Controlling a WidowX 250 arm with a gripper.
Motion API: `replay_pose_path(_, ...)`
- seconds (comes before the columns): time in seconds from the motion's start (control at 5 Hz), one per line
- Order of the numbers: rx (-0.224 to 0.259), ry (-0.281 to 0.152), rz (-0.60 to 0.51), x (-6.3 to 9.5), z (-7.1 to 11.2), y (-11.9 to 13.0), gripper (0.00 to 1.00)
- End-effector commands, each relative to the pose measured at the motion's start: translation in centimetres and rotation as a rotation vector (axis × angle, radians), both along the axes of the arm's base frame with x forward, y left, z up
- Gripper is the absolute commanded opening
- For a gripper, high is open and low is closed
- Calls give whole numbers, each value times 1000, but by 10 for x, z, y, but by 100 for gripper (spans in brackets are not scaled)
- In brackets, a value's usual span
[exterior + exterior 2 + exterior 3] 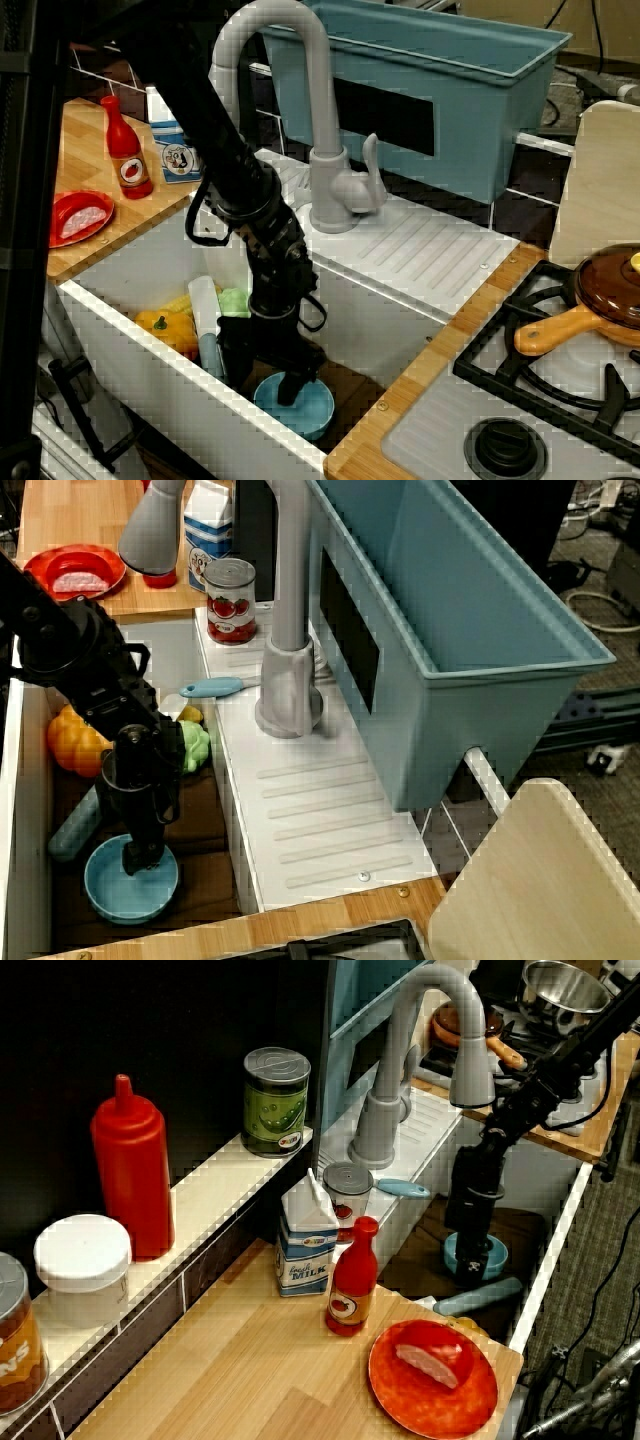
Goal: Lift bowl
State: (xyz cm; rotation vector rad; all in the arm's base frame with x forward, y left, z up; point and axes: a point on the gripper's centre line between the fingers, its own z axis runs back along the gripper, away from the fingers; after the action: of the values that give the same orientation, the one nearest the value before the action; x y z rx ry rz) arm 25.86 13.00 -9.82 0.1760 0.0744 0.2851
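one view shows one gripper point(141, 858) fingertip inside bowl point(131, 879)

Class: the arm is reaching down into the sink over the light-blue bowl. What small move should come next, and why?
Probably close the gripper on the bowl and check the hold before raising. One fingertip is already down inside the bowl, which sits on the sink floor, so only a secure grasp seems to be missing. The jaws are not yet closed.
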Motion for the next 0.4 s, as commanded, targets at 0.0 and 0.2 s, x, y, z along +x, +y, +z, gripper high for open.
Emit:
replay_pose_path(0.0, 39, -49, -12, 3, 5, 7, 100)
replay_pose_path(0.2, 38, -43, 5, 3, 3, 8, 0)
